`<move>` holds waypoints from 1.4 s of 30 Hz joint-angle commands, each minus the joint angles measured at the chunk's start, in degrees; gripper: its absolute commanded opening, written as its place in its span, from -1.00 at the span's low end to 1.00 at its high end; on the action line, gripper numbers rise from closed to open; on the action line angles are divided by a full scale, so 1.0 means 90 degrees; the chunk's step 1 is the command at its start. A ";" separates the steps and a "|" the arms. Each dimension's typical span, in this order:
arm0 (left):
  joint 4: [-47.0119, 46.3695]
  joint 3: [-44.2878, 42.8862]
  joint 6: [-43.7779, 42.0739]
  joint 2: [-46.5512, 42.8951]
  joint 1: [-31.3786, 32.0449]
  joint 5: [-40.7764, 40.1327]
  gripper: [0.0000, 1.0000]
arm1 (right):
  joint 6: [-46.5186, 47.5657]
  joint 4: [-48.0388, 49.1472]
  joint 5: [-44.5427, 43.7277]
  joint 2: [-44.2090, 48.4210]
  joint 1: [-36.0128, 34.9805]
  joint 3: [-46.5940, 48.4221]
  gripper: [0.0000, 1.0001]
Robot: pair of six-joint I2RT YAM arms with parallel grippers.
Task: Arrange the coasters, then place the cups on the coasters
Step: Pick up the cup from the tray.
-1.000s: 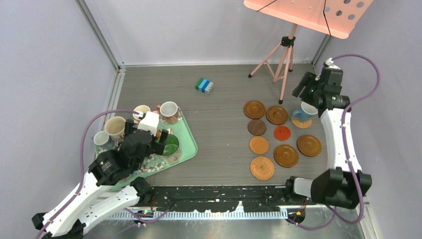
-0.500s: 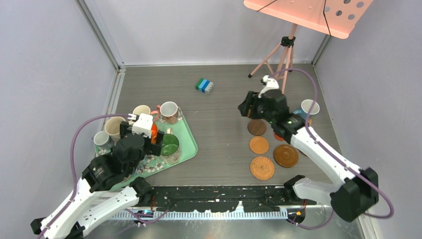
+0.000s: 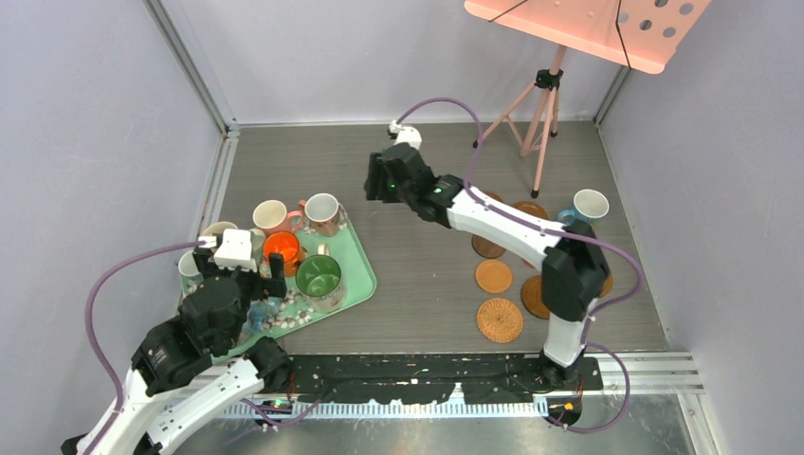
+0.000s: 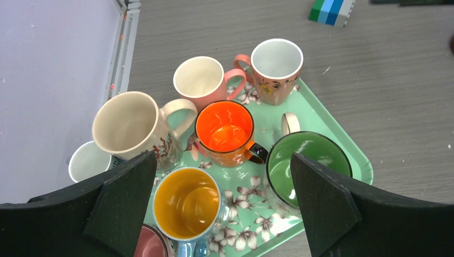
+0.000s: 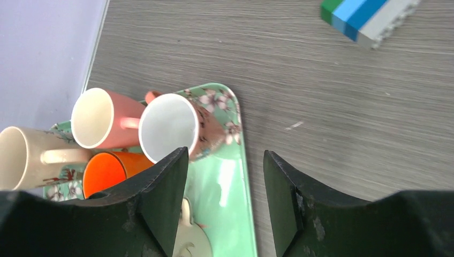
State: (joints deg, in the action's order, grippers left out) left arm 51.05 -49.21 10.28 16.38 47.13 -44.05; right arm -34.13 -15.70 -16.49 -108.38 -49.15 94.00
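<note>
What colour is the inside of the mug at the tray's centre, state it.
Bright orange inside the mug, clearest in the left wrist view.

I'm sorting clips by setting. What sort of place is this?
Probably a robot test cell, not a kitchen: plain lilac enclosure walls, a grey wood-grain tabletop with two bolted arms, and a pink tripod music stand.

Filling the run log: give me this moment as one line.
right gripper: open, empty, nearing tray | left gripper: open above mugs | light blue mug: on coaster
</note>
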 commanded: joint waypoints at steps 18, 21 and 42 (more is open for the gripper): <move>-0.0490 0.0116 0.0002 -0.0194 -0.0022 -0.0062 0.98 | -0.0508 -0.1168 -0.0560 -0.2562 -0.0627 0.3206 0.11; -0.0478 0.0109 0.0000 -0.0149 -0.0022 -0.0066 0.98 | -0.0507 -0.1185 -0.0383 -0.2725 -0.0633 0.3224 0.08; -0.0425 0.0097 0.0000 -0.0014 -0.0022 -0.0066 0.98 | -0.0026 -0.0724 -0.0380 -0.1489 -0.0554 0.2608 -0.89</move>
State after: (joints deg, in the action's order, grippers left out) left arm 49.54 -48.18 10.22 15.51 47.13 -44.12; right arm -35.42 -26.52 -19.20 -133.32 -54.41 118.58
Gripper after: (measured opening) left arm 0.992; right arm 0.103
